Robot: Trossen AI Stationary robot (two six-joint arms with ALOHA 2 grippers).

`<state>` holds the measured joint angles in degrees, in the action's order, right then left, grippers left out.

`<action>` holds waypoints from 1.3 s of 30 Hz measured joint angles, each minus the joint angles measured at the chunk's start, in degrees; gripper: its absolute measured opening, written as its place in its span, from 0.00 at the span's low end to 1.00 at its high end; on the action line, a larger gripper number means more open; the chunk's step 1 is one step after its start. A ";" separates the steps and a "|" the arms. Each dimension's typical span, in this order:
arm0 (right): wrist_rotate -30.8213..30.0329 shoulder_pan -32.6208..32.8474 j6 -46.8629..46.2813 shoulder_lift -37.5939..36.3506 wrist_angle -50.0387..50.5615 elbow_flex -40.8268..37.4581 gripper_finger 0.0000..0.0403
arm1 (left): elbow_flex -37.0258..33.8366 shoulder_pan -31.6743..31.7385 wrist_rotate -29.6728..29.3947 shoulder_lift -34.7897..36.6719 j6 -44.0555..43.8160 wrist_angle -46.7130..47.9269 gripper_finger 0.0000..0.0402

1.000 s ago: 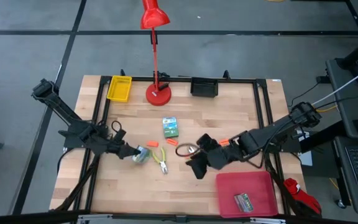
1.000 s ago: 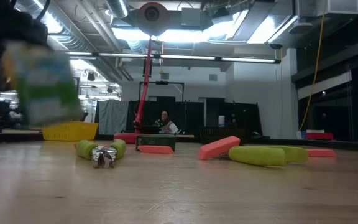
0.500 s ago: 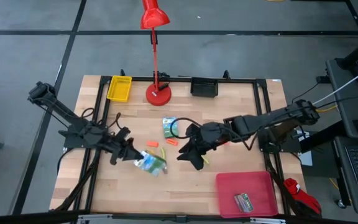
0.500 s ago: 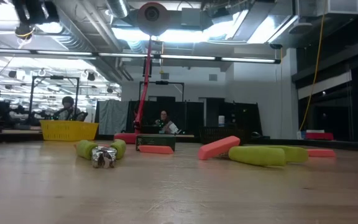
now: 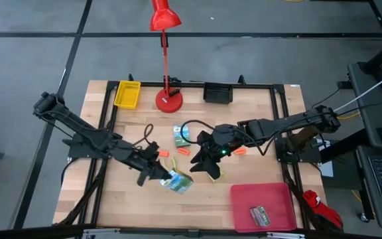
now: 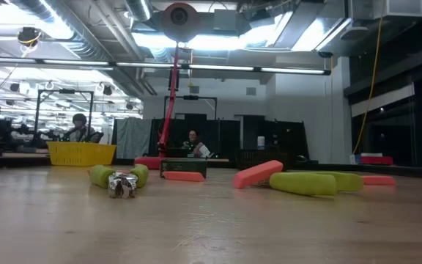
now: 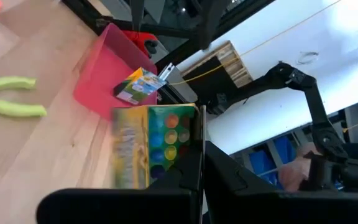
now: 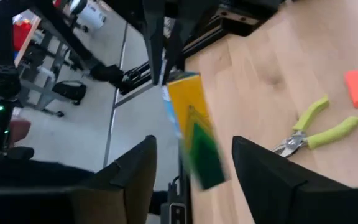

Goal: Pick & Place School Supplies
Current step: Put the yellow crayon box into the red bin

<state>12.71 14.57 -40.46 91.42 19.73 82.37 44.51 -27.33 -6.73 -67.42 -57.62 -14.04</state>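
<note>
Clamping a printed pack above the near middle of the table, the left gripper is shut on it; its print is too blurred to read. The right gripper, fingers apart, hovers just right of it, beside a second pack, orange pieces and scissor-like tool, with the red tray near right.
</note>
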 joint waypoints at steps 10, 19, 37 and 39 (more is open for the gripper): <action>1.94 1.08 3.07 0.00 1.16 0.00 0.62 | 7.37 3.74 4.39 -4.85 1.86 0.56 0.01; 1.86 1.46 5.65 0.14 0.33 0.00 0.62 | 11.94 5.86 8.14 -8.75 1.84 0.63 0.01; -0.28 3.61 7.71 0.37 -0.46 -0.02 0.45 | 13.03 8.37 9.45 -9.32 1.86 0.57 0.01; -0.28 3.61 7.93 0.37 -0.47 -0.02 0.41 | 13.04 8.37 9.41 -9.31 1.90 0.57 0.01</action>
<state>12.43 18.17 -32.53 91.79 19.26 82.35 57.55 -18.96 2.68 -76.73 -55.72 -13.47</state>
